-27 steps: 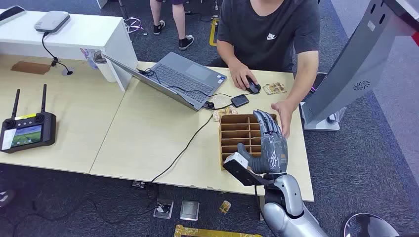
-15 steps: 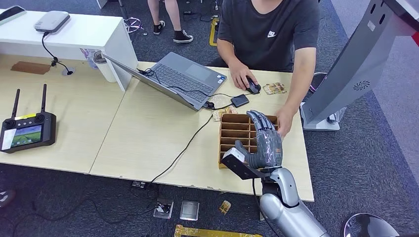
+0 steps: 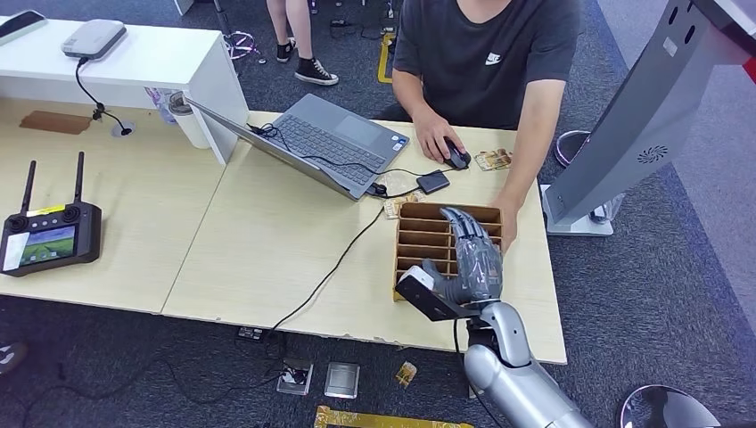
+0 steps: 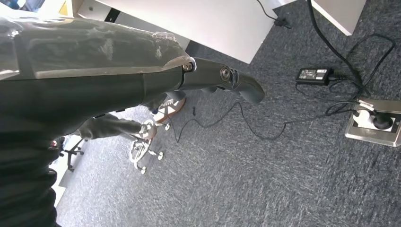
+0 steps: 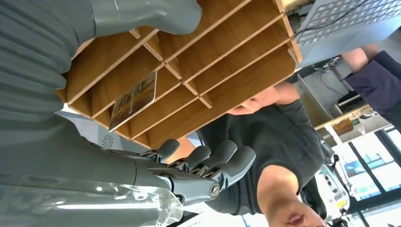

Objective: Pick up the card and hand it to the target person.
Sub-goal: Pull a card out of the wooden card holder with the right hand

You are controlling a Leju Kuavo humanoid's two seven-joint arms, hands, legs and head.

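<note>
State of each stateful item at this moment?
Right hand: open, over the wooden rack, holding nothing.
Left hand: hanging over the carpet, grip unclear.
Card: standing in a rack slot, not picked up.
Laptop: lid open.

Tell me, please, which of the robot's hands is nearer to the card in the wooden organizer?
The right hand: it hovers over the wooden organizer, where the card stands in a slot. The left hand hangs down over the carpet, away from it.

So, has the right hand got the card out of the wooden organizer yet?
No: in the right wrist view the card stands in a slot of the wooden organizer, while the right hand has its fingers spread, holding nothing.
</note>
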